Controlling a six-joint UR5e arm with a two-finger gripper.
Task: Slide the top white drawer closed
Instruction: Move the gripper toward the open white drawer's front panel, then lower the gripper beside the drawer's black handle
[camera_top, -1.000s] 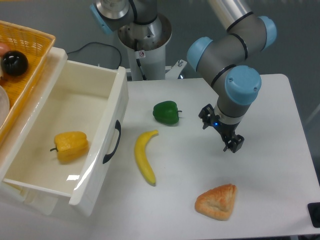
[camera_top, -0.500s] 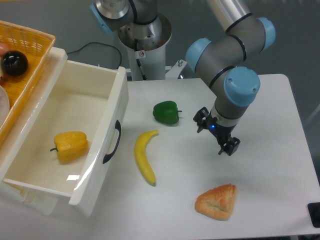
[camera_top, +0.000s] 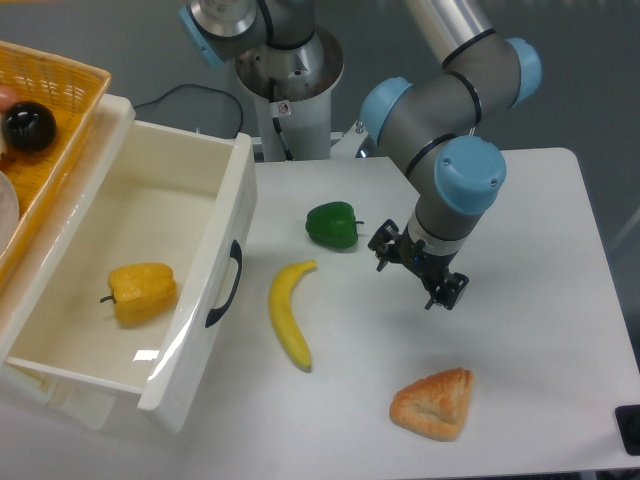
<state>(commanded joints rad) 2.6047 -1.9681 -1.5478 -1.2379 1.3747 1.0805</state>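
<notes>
looking down at the white table (camera_top: 540, 330) first, since it's the biggest thing here and sits right under the claw. far off to the claw's left is the top white drawer (camera_top: 150, 270), pulled wide open, its front panel with the black handle (camera_top: 225, 285) facing the claw. a yellow bell pepper (camera_top: 143, 292) lies inside the drawer, further left again. beyond that, up in the far left corner, there's a yellow wicker basket (camera_top: 60, 120) with a dark round thing (camera_top: 28, 127) in it. the arm (camera_top: 450, 120) comes down from above and behind the claw. below the claw and a bit to its right sits a pastry (camera_top: 433, 402); to its lower left, between claw and drawer front, lies a banana (camera_top: 290, 315); just left and slightly above is a green bell pepper (camera_top: 333, 225), near but not touching. the gripper (camera_top: 415, 273) itself hangs over bare table with its two fingers spread apart, nothing between them.
</notes>
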